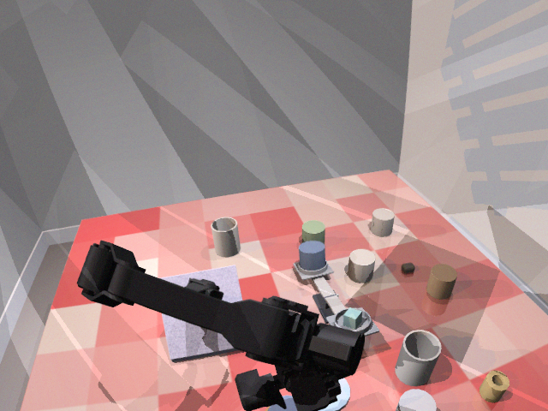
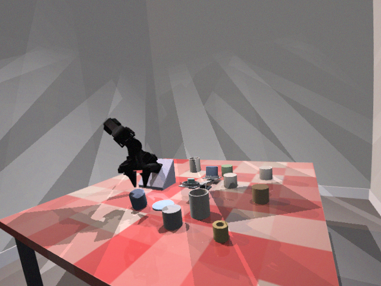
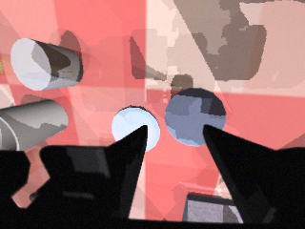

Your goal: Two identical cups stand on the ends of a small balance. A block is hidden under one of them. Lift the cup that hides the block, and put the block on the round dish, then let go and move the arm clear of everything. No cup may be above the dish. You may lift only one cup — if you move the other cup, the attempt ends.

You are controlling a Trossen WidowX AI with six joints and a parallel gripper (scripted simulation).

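The teal block (image 1: 353,318) (image 2: 191,180) sits uncovered in the ringed pan at the near end of the balance (image 1: 324,286). One blue cup (image 1: 312,255) (image 2: 211,171) stands on the far end. The other blue cup (image 2: 138,199) (image 3: 195,112) is off the balance, leaning slightly, beside the light blue round dish (image 1: 343,393) (image 2: 162,205) (image 3: 125,125) and apart from it. What its base rests on is hidden. My gripper (image 2: 140,185) (image 3: 174,129) is open and empty, pointing down, with its fingertips just above this cup.
A pale wedge (image 1: 181,334) (image 2: 167,175) stands behind the gripper. A grey cylinder (image 2: 172,217) (image 3: 30,64) and a tall hollow grey cup (image 1: 415,360) (image 2: 199,204) stand near the dish. A yellow tube (image 1: 494,387) (image 2: 220,232), a brown cylinder (image 1: 441,282) and pale cylinders stand farther off.
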